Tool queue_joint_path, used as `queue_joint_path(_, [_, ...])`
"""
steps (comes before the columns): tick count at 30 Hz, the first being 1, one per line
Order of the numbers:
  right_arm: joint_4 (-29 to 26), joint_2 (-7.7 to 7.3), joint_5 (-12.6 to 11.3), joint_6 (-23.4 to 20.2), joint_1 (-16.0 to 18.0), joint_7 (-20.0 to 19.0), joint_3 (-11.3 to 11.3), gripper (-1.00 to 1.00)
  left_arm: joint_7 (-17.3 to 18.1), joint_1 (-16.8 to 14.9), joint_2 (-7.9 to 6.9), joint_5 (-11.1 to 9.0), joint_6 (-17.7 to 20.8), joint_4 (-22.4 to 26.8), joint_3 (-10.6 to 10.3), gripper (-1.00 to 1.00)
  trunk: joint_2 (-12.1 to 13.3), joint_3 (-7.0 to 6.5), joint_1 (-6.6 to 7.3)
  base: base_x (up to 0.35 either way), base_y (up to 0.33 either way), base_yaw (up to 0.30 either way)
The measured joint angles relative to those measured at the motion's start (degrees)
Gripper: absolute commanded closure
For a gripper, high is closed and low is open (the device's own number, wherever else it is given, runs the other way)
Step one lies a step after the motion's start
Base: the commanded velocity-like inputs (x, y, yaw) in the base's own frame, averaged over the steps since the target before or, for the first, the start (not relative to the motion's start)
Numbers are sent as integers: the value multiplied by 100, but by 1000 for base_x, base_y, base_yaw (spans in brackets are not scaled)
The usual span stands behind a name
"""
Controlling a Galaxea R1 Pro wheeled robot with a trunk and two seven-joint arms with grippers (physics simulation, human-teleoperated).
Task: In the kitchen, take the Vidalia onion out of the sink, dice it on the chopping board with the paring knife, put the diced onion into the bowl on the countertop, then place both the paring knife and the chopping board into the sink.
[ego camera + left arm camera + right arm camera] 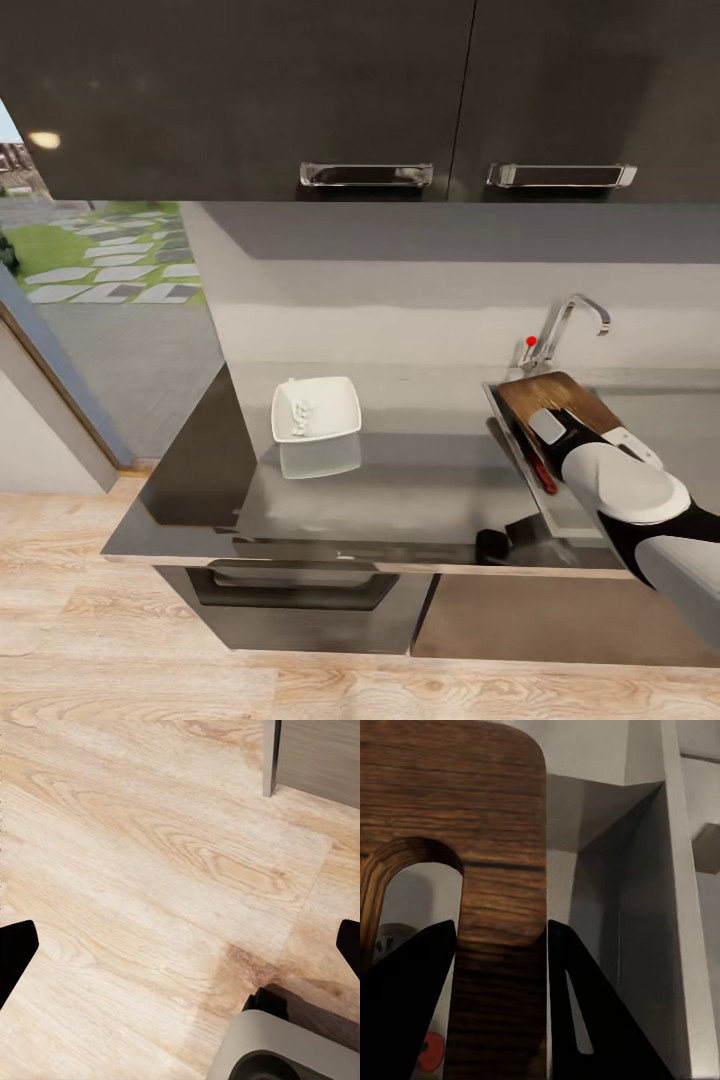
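Note:
My right gripper (502, 1009) is shut on the chopping board (487, 825), its black fingers (585, 1005) pinching the wooden strip beside the slot hole. In the head view the dark-brown board (560, 393) leans tilted inside the sink (665, 405), below the chrome tap (572, 318). The paring knife (540, 470), with its red handle, lies in the basin by the left wall. The white square bowl (316, 408) sits on the grey countertop (420, 480) and holds small white diced onion (299, 417). My left gripper (180, 945) hangs open over the floor.
Dark wall cabinets (360, 90) with chrome handles hang above the counter. A window or doorway (100, 260) opens at the left. Light wooden floor (150, 855) lies below, with part of my base (289, 1050) near the left gripper. Steel sink walls (615, 870) surround the board.

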State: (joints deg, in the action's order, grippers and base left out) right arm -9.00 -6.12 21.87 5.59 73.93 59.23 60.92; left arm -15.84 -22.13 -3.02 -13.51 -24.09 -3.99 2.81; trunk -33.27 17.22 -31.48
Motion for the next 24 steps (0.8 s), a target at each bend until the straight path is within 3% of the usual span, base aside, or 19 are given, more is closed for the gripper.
queue_joint_path(15, [215, -36, 1, 0, 0, -3, 43, 100, 0, 0, -5, 0, 0, 0, 0, -100, 0, 0, 0, 0, 0, 0])
queue_joint_path(20, [203, -99, -134, -6, 0, 4, 443, 100, -5, 1, -16, 0, 0, 1, 1, -100, 0, 0, 1, 54, 0, 0])
queue_joint_path(24, [190, -183, -177, -125, 0, 15, 589, 100, -6, 0, -21, 0, 0, 0, 1, -100, 0, 0, 1, 103, 0, 0])
